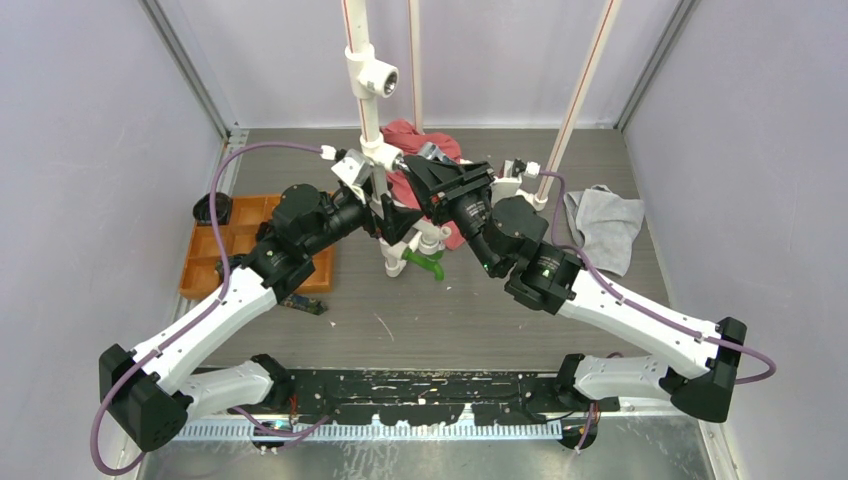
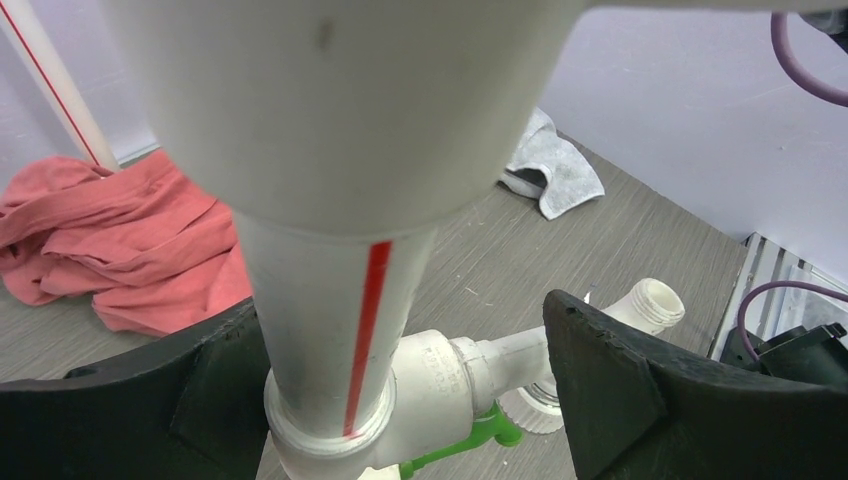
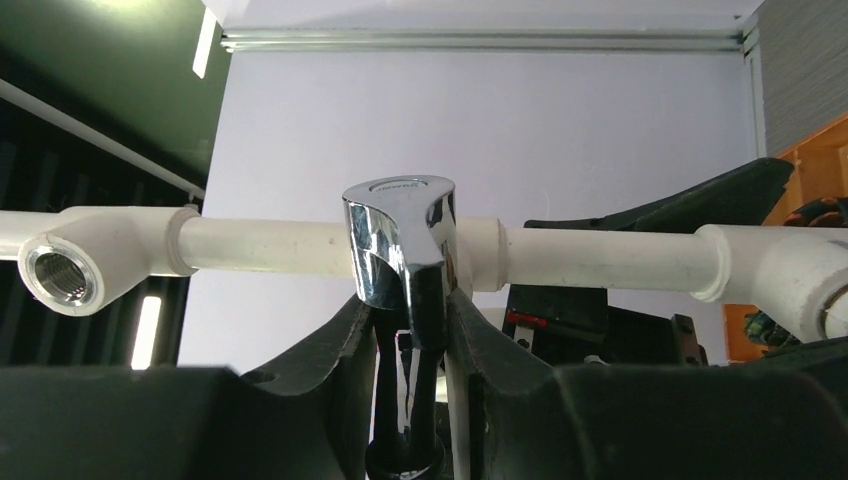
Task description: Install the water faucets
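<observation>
Pinching silver faucet [image 3: 400, 240] w/ R gripper [image 3: 410, 310] | axis square to white pipe [image 3: 260, 245], at fitting [image 3: 482, 255] | L gripper [image 2: 400, 370] spread round pipe

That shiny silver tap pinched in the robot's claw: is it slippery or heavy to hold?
Probably slippery: the silver faucet has a mirror-polished surface where the right gripper pinches it. It looks like solid metal, so it is likely stiff and heavy for its size. Its curved body might twist in that grip.
</observation>
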Available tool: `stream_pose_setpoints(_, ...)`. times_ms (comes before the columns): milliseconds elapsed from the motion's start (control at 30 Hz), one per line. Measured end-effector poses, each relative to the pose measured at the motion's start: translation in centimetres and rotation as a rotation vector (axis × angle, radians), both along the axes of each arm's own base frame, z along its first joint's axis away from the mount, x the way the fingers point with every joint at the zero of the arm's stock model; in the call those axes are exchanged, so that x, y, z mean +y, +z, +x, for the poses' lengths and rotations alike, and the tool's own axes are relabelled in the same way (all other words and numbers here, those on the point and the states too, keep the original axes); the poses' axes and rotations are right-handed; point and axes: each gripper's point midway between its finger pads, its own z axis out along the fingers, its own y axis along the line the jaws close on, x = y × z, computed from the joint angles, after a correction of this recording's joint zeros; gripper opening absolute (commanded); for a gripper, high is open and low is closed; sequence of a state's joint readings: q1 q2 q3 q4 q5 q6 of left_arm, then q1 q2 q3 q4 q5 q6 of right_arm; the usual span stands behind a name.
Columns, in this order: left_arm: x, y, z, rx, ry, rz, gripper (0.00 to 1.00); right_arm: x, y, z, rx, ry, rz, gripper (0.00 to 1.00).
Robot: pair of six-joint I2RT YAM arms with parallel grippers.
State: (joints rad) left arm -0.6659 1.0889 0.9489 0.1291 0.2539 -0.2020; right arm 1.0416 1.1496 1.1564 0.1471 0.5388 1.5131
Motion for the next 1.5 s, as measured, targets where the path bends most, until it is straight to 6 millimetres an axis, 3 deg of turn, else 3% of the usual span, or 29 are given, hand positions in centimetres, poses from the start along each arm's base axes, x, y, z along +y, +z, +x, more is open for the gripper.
stream_pose_setpoints(200,0.0,0.0,0.0,-0.002,0.001,0.001,0.93,-0.2,0.2,-0.1,0.019,0.039,0.033,0.01)
stream_pose_setpoints(433,-0.1,0.0,-0.1,-0.003,-0.002,0.003,0.93,-0.3,0.1,-0.2,0.015,0.044,0.022,0.45)
stream_pose_setpoints(833,-0.5,0.0,-0.3,-0.003,-0.014,0.005,0.93,0.6,-1.1,-0.3,-0.001,0.072,-0.042,0.64)
stream_pose_setpoints(1100,-0.8,0.0,-0.3,-0.006,-0.029,0.014,0.93,0.4,-2.1,-0.9,-0.06,0.079,-0.159,0.92)
stream_pose_setpoints(1333,-1.7,-0.2,-0.9,-0.011,-0.072,0.03,0.93,0.5,-3.1,-2.2,-0.171,0.129,-0.306,0.96)
stream_pose_setpoints(1500,-1.7,-0.2,-0.9,-0.01,-0.073,0.031,0.94,0.0,-3.0,-4.4,-0.294,0.202,-0.386,0.96)
